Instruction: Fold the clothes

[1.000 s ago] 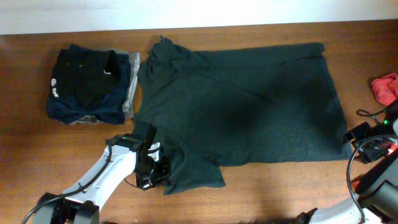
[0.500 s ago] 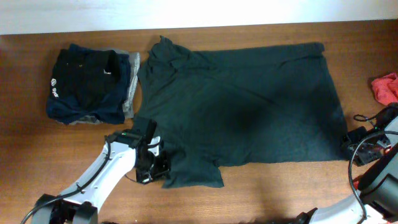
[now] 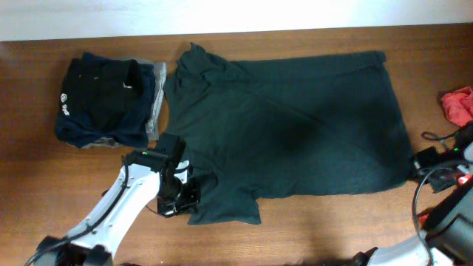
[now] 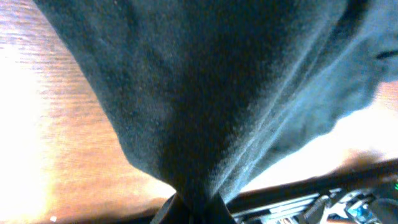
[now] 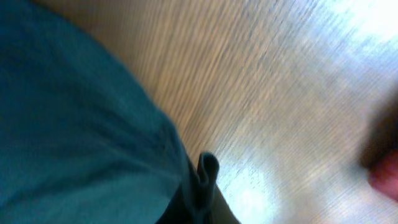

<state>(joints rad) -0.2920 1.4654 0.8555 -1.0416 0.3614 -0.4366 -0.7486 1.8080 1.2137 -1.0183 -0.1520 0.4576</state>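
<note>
Overhead, both grips are hidden; wrist views show shirt [image 3: 295, 125] clenched by left gripper [image 4: 189, 208] at 7 o'clock, right gripper [image 5: 199, 205] at 4. Sleeve [image 3: 225, 207] has shifted slightly toward 9.

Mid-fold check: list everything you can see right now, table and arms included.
T-shirt: one, dark green, spread flat, centre.
Folded clothes: one stack, navy and black over grey, left, beside the T-shirt's collar end.
Red cloth: one, cut off at the right edge.
Table: one, brown wood.
Left gripper: one, black, pinching the T-shirt's near sleeve.
Right gripper: one, black, pinching the T-shirt's near hem corner.
</note>
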